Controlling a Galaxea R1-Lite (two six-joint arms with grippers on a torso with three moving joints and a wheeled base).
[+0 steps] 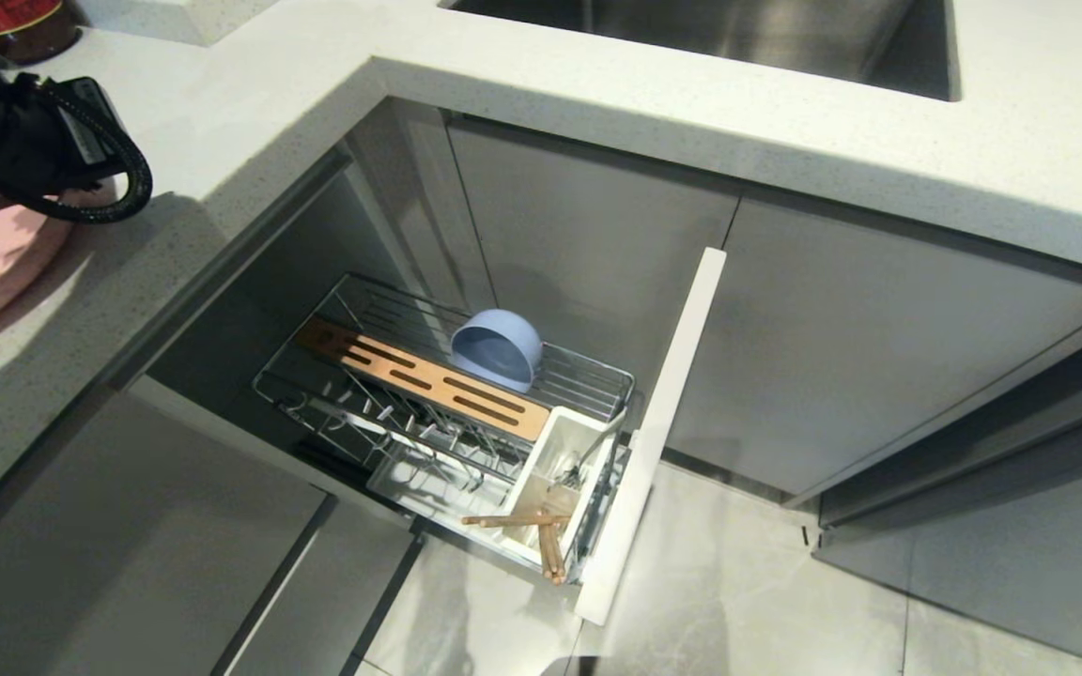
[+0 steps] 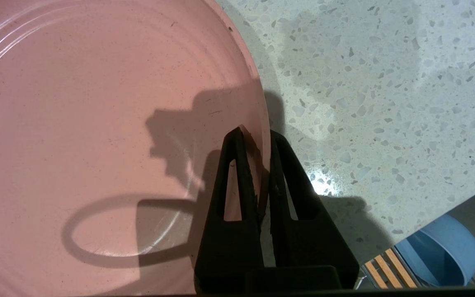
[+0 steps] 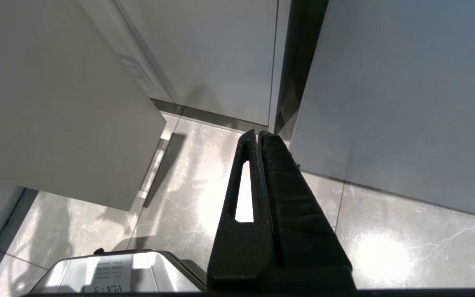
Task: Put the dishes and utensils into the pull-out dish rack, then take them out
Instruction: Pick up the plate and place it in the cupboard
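Left gripper (image 2: 258, 136) fingers pinched on the near rim of the pink plate (image 2: 97, 123), one inside, one outside (plate flat on the bench (image 2: 386, 82)); rack (image 1: 466, 413) below, beyond, holding blue bowl (image 1: 496, 347); right gripper (image 3: 259, 134) closed, empty.

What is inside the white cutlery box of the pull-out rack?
The chopsticks lie in the white cutlery box, ends sticking over its rim. A thin grey handle also rises from it; the box wall covers its lower part.
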